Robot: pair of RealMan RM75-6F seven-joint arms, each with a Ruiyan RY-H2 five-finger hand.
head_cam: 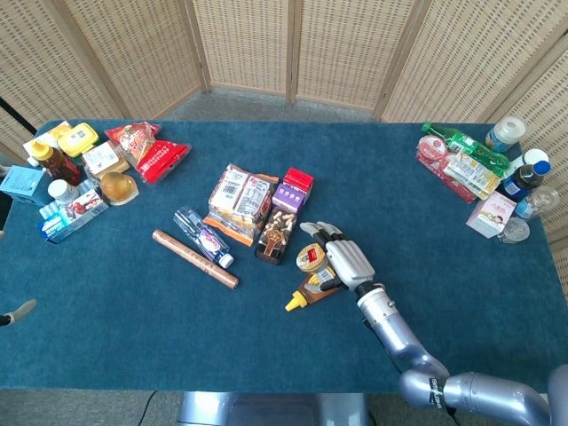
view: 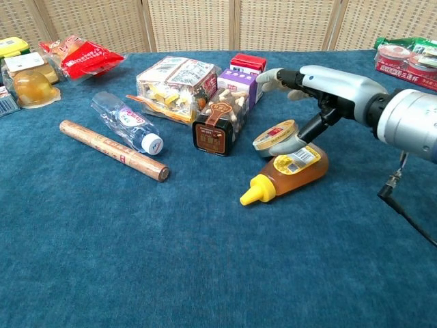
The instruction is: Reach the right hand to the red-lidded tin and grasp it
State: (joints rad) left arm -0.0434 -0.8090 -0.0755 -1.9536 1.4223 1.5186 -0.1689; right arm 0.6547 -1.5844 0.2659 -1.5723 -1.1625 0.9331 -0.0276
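The red-lidded tin (head_cam: 309,258) (view: 272,134) is a small round tin with a gold rim, tilted against a honey squeeze bottle (head_cam: 318,286) (view: 293,167) at mid-table. My right hand (head_cam: 343,259) (view: 319,92) arches over the tin from its right, fingers spread above it. The thumb (view: 283,145) lies against the tin's near rim, while the fingers stay off it. Of my left hand only a fingertip (head_cam: 19,311) shows at the left edge of the head view.
A dark snack jar (view: 217,130), a purple carton (view: 239,85) and a wrapped snack pack (view: 174,82) crowd the tin's left and far sides. A water bottle (head_cam: 202,236) and a brown roll (head_cam: 195,258) lie further left. Groceries are heaped at the left (head_cam: 71,169) and right (head_cam: 470,169) table ends.
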